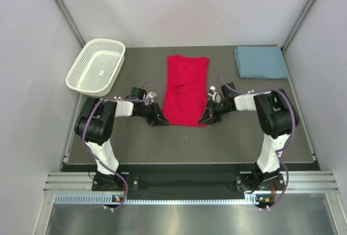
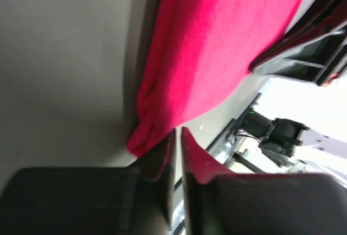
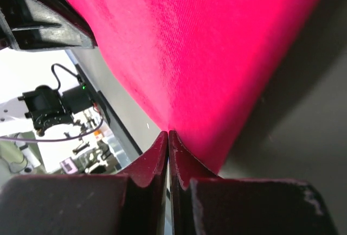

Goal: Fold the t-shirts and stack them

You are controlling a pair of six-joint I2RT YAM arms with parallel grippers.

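Pinching right at the tips, the jaws of the right arm [image 1: 246, 103] are pressed flat together on the near edge of the bright red cloth t-shirt [image 3: 217, 56]. The knit funnels straight into them, and the cloth is up off the worktop [image 1: 135, 143] there, with a shadow underneath.

Over to the left arm [image 1: 122, 106]: its jaws stand at a hairline slit, with the shirt's near left corner bunched just beside the tips. Whether they've actually got fabric, I cannot tell from here.

From above, the red shirt lies lengthwise in the middle of the dark grey matte worktop. It's a narrow strip, no sleeves sticking out, a soft rumple across its middle, and an arm at each near corner. So I'd call this the end of straightening the near edge, before the crosswise fold.

Next move, by my reckoning: the right jaws let go and take a fresh grip. Any uneven pull and this limp, fine-ribbed jersey will skew, or slip out on the left.

Once folded, it wants stacking with the dusty blue-grey t-shirt [image 1: 261, 62], a neat flat rectangle at the far right corner, well apart. A white plastic mesh basket [image 1: 77, 61], rounded and shallow, sits at the far left.
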